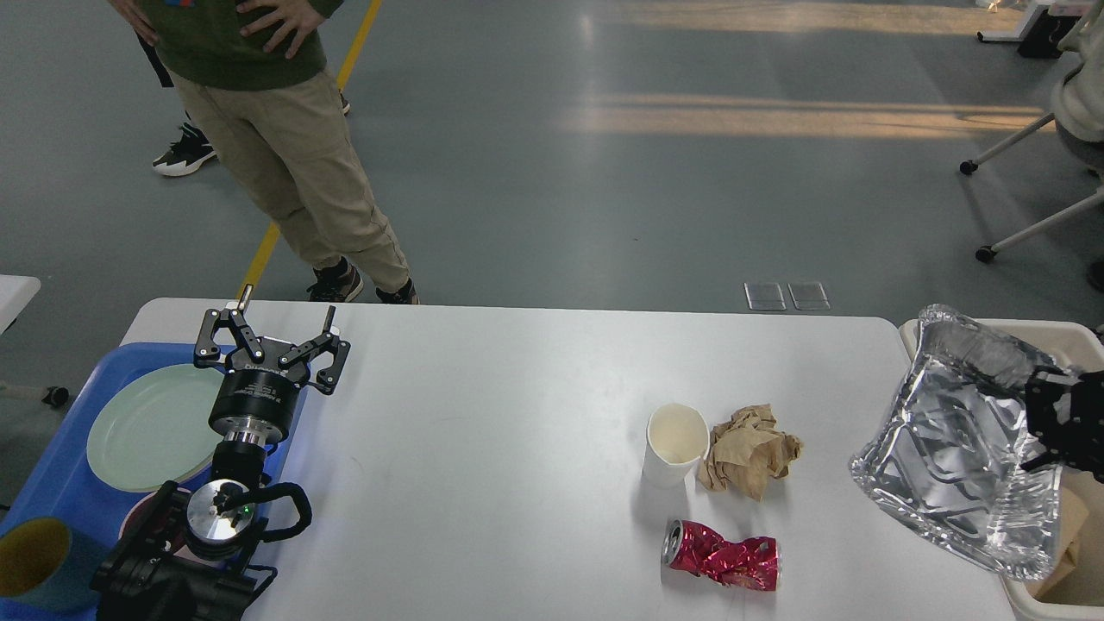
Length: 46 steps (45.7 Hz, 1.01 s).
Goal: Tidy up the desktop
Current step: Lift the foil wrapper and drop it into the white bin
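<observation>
- The large white rectangular desktop [517,448] with rounded corners fills the lower half of the head view.
- The robot's left gripper [272,332] hangs over the desktop's left end with its two black fingers spread wide and nothing between them.
- A blue plastic tray [60,492] lies at the desktop's left end. It holds a pale green round plate [147,427] and a yellow-lined cup [34,561].
- The robot's right gripper [1056,418] is pinching the edge of a crumpled silver foil tray [957,448], held tilted in the air above the near left rim of the beige plastic bin [1052,604].
- A white paper cup [675,444] stands upright on the desktop, touching a crumpled brown paper ball [750,448] on its right.
- A crushed red metal can [723,556] lies on its side, just in front of the cup.
- A person in khaki trousers [293,164] stands beyond the far left corner.
</observation>
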{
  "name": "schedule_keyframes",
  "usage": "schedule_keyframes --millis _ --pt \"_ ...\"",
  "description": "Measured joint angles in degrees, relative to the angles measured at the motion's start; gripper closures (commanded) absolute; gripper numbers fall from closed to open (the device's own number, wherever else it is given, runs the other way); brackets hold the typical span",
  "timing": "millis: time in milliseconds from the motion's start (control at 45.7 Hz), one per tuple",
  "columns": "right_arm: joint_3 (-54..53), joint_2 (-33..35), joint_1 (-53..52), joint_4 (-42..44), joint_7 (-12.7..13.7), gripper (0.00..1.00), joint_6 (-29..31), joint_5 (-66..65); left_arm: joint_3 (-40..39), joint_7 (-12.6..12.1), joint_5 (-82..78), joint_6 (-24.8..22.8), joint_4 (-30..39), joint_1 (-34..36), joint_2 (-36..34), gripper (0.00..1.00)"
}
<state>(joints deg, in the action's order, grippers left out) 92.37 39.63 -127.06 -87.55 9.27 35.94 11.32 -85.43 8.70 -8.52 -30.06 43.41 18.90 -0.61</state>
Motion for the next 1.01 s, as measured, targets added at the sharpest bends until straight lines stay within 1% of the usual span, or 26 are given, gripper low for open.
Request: schedule_keyframes --millis 87,175,262,350,481,568,634,722,787,875,1006 --pt "1.2 0.0 -0.8 0.4 0.0 1.00 -0.9 -0.2 0.0 0.0 0.0 0.0 0.0 0.0 0.0 0.04" --pt "1.2 2.0 0.6 3.8 0.0 1.00 -1.9 -0.6 0.0 0.0 0.0 0.0 0.0 0.0 0.0 0.04" --pt "0.2 4.9 5.1 9.2 0.0 1.00 -2.8 -0.9 0.0 0.0 0.0 0.0 0.0 0.0 0.0 0.04" --pt "-2.0 7.2 11.2 15.2 0.0 1.00 -5.4 -0.9 0.0 0.0 0.0 0.0 0.0 0.0 0.0 0.04" --pt "-7.3 10.6 21.8 24.5 0.0 1.00 -14.1 -0.9 0.0 0.0 0.0 0.0 0.0 0.0 0.0 0.04" --pt "-13.5 11.1 31.9 32.4 -0.1 1.00 -21.2 -0.9 0.0 0.0 0.0 0.0 0.0 0.0 0.0 0.04" --pt "-19.9 10.2 40.9 38.3 -0.1 1.00 -25.9 -0.8 0.0 0.0 0.0 0.0 0.0 0.0 0.0 0.04" --pt "-28.5 8.1 53.6 47.3 -0.2 1.00 -29.7 -0.8 0.0 0.0 0.0 0.0 0.0 0.0 0.0 0.04" --pt "-33.4 5.4 61.8 54.4 -0.3 1.00 -30.7 -0.8 0.0 0.0 0.0 -0.1 0.0 0.0 0.0 0.04" --pt "-38.0 -0.1 72.0 65.8 -0.3 1.00 -31.3 -0.8 0.0 0.0 0.0 -0.1 0.0 0.0 0.0 0.04" --pt "-40.3 -7.2 82.9 78.5 -0.2 1.00 -32.4 -0.2 0.0 0.0 0.0 -0.1 0.0 0.0 0.0 0.04"
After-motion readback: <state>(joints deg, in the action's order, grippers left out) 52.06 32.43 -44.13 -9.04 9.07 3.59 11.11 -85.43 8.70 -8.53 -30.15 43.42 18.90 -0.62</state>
